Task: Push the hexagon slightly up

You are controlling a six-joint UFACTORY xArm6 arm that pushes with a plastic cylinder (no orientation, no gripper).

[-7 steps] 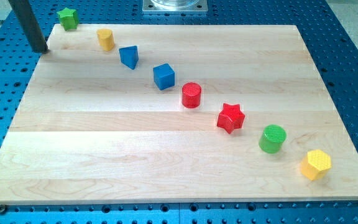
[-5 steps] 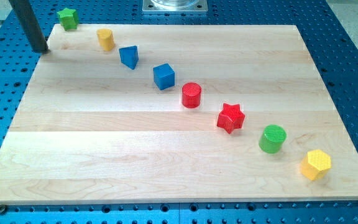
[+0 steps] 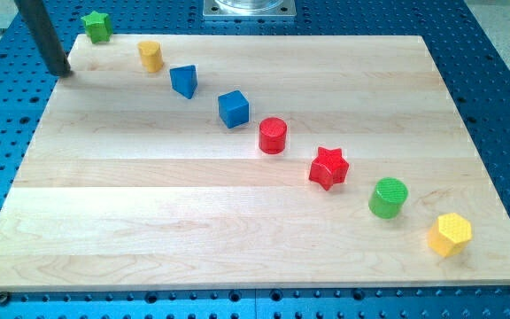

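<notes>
The yellow hexagon (image 3: pixel 450 234) sits near the view's bottom right corner of the wooden board (image 3: pixel 237 213). My tip (image 3: pixel 58 73) rests at the board's top left edge, far from the hexagon, just below and left of the green star (image 3: pixel 96 26). The rod rises to the view's top left.
Blocks run in a diagonal line from top left to bottom right: a yellow cylinder (image 3: pixel 150 55), a blue triangle (image 3: pixel 183 81), a blue cube (image 3: pixel 233 109), a red cylinder (image 3: pixel 273 135), a red star (image 3: pixel 328 167) and a green cylinder (image 3: pixel 388 197) just up-left of the hexagon.
</notes>
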